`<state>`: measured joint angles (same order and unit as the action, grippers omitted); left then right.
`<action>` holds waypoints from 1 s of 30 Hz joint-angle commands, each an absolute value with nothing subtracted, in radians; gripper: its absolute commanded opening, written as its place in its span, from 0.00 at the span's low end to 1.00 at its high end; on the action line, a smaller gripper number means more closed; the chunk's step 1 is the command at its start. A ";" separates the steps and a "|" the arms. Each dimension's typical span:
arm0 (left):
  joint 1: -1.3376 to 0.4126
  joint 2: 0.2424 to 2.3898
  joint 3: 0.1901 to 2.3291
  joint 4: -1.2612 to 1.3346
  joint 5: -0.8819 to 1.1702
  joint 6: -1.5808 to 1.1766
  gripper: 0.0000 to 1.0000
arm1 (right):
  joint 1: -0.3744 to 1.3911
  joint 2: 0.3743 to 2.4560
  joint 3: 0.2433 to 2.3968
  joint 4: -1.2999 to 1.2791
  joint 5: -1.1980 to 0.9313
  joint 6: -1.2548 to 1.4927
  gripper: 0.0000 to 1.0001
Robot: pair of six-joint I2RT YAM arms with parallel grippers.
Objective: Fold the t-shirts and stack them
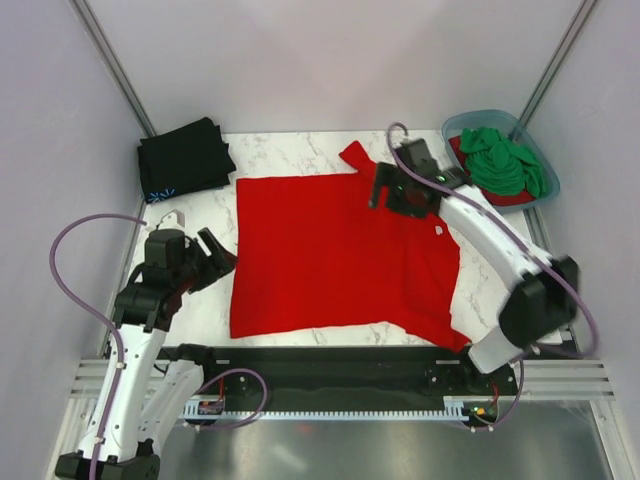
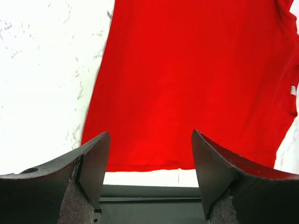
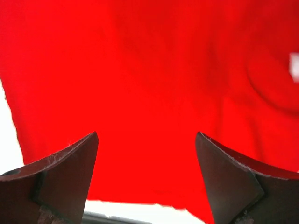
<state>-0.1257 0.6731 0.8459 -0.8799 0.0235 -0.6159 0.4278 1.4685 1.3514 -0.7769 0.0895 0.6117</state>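
Top view: the red shirt (image 1: pixel 330 255) lies spread flat in the middle of the table (image 1: pixel 290 150). One sleeve points to the far edge & the other sits by the near right corner. The black shirt (image 1: pixel 185 158) is folded at the far left corner. The green shirt (image 1: pixel 505 160) is in the tub (image 1: pixel 455 122) at the far right corner, w/ more red cloth under it.

The left gripper (image 1: pixel 222 258) is just beside the red shirt's left side, jaws wide apart, holding nothing. The right gripper (image 1: pixel 392 203) hangs over the shirt's far right part, jaws also wide apart & empty.

What could go wrong, I think:
- You grab w/ the right gripper here & get a lump from the middle, not an edge. Then the fold comes out crooked.
- The right arm crosses over the cloth. If it goes low it may drag the shirt & wrinkle it.
- The near right sleeve is close to the near edge. A pull that way could slide it off.
- The left gripper may miss the thin edge & close on nothing b/c the cloth lies so flat.
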 commanded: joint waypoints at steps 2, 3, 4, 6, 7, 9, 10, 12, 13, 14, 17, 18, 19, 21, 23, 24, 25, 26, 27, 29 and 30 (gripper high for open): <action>-0.124 0.673 0.836 -0.798 -0.029 -0.526 0.77 | 0.451 1.845 1.731 -0.686 0.126 0.506 0.92; -0.124 0.672 0.835 -0.799 -0.044 -0.531 0.77 | 0.451 1.920 1.809 -0.684 0.095 0.505 0.92; -0.124 0.667 0.831 -0.799 -0.061 -0.535 0.76 | 0.451 2.072 1.970 -0.684 0.054 0.503 0.91; -0.124 0.655 0.830 -0.799 -0.086 -0.541 0.75 | 0.451 2.219 2.138 -0.681 0.003 0.494 0.90; -0.124 0.646 0.830 -0.799 -0.087 -0.543 0.75 | 0.453 2.356 2.307 -0.689 0.006 0.492 0.89; -0.124 0.635 0.825 -0.799 -0.094 -0.543 0.74 | 0.451 2.471 2.513 -0.677 0.023 0.492 0.89; -0.124 0.631 0.825 -0.799 -0.101 -0.545 0.75 | 0.449 2.549 2.552 -0.664 0.040 0.495 0.89; -0.124 0.624 0.824 -0.799 -0.104 -0.546 0.74 | 0.448 2.577 2.556 -0.563 0.074 0.509 0.90; -0.124 0.623 0.824 -0.801 -0.104 -0.546 0.74 | 0.446 2.571 2.487 -0.507 0.081 0.508 0.90; -0.124 0.623 0.822 -0.799 -0.104 -0.546 0.74 | 0.448 2.566 2.452 -0.409 0.089 0.505 0.90; -0.124 0.632 0.824 -0.799 -0.100 -0.546 0.73 | 0.448 2.608 2.450 -0.350 0.162 0.473 0.88; -0.124 0.635 0.821 -0.801 -0.098 -0.548 0.73 | 0.448 2.621 2.463 -0.342 0.190 0.460 0.88; -0.124 0.637 0.824 -0.799 -0.097 -0.546 0.73 | 0.448 2.647 2.486 -0.333 0.230 0.447 0.87; -0.124 0.640 0.822 -0.799 -0.091 -0.546 0.72 | 0.446 2.660 2.487 -0.289 0.252 0.408 0.87; -0.124 0.647 0.822 -0.801 -0.091 -0.546 0.72 | 0.448 2.668 2.477 -0.256 0.270 0.384 0.86; -0.124 0.644 0.822 -0.799 -0.091 -0.546 0.72 | 0.446 2.672 2.477 -0.256 0.282 0.379 0.86; -0.124 0.650 0.822 -0.801 -0.092 -0.546 0.72 | 0.448 2.681 2.477 -0.256 0.304 0.370 0.86; -0.124 0.650 0.822 -0.801 -0.092 -0.546 0.72 | 0.448 2.687 2.476 -0.256 0.342 0.364 0.86; -0.124 0.652 0.821 -0.799 -0.092 -0.546 0.71 | 0.445 2.697 2.479 -0.258 0.353 0.348 0.86; -0.124 0.653 0.821 -0.799 -0.094 -0.546 0.71 | 0.445 2.721 2.483 -0.271 0.368 0.334 0.84; -0.124 0.652 0.822 -0.799 -0.094 -0.548 0.71 | 0.446 2.729 2.487 -0.279 0.367 0.328 0.84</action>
